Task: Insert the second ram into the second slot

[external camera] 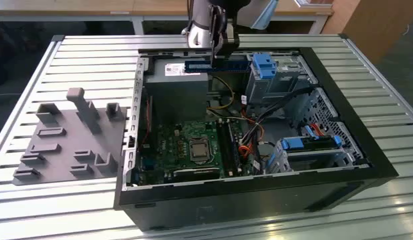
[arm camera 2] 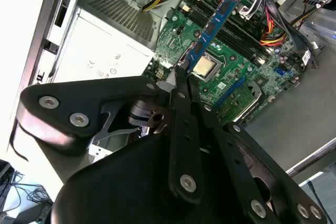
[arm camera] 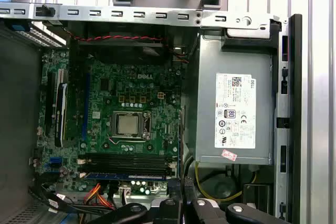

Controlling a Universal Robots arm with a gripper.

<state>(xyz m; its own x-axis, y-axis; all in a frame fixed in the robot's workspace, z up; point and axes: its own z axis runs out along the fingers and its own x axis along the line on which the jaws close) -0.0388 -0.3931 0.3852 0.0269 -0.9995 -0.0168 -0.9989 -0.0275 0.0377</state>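
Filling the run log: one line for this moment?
gripper shut on second ram | held above open case | not in memory slots

Count of items on inspection.

- Table [external camera: 73, 60]: one.
- Case [external camera: 260, 192]: one.
- Fixture [external camera: 60, 150]: one, grey. Its uprights are several, and the exact number cannot be settled.
- Motherboard [external camera: 168, 145]: one.
- Processor [external camera: 196, 149]: one.
- Power supply [external camera: 176, 92]: one. In the first wrist view it bears two markings: one large label [arm camera: 235, 111] and one small sticker [arm camera: 229, 155].
- Ram [external camera: 226, 65]: two blue sticks.
- Gripper [external camera: 215, 59]: one.
- Blue clips: at least two, an upper clip [external camera: 263, 65] and a lower clip [external camera: 293, 144]. A third blue piece [external camera: 338, 141] may belong to the lower clip; this cannot be told.
- Memory slots: number cannot be settled.
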